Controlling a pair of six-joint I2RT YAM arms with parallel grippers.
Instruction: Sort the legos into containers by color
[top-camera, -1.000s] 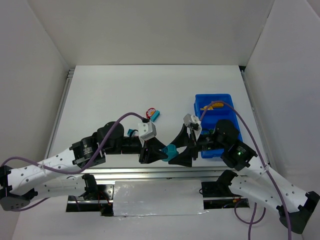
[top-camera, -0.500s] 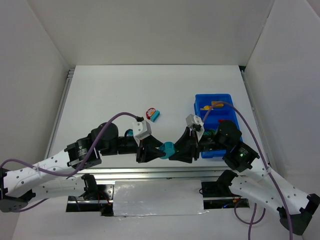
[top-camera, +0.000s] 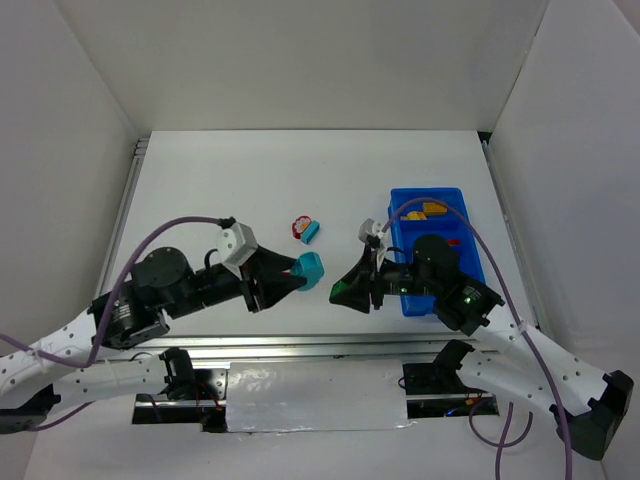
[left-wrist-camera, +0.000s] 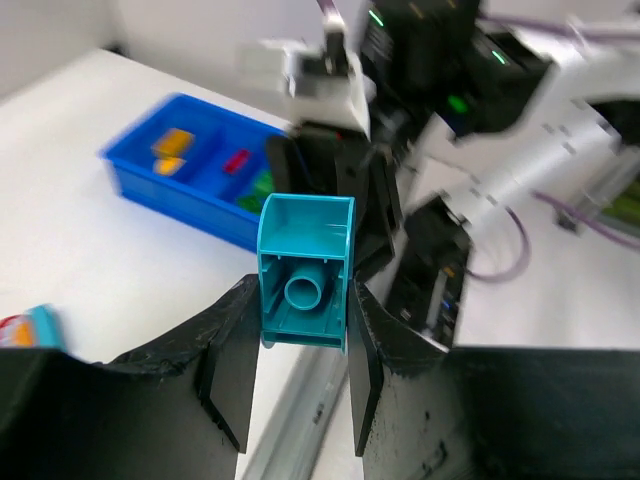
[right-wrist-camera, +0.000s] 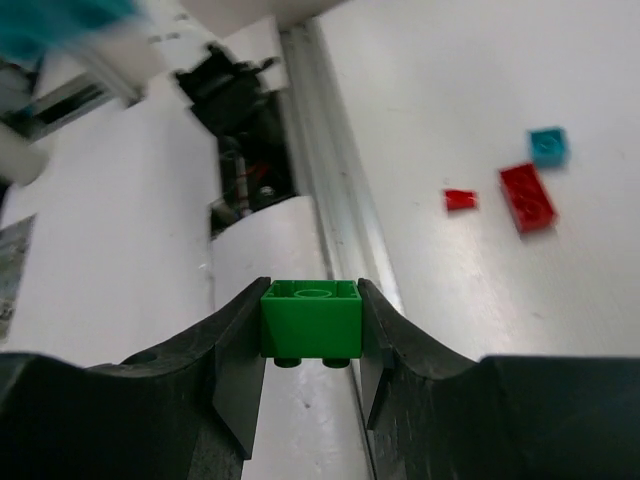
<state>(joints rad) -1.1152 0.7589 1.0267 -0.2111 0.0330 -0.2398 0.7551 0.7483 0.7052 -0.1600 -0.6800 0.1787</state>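
Aloft — cyan brick (left-wrist-camera: 303, 272) left, green brick (right-wrist-camera: 311, 318) right

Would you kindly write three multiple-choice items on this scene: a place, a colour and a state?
1. On the table, the blue tray lies: A) at the left; B) at the right; C) in the middle.
2. The brick in the right end effector is: A) green; B) yellow; C) red.
3. The left end effector is: A) open, empty; B) out of view; C) shut on a cyan brick.
Key: B, the top view shows it there; A, the green brick sits in its grip; C, the left wrist view shows it clamping the brick.
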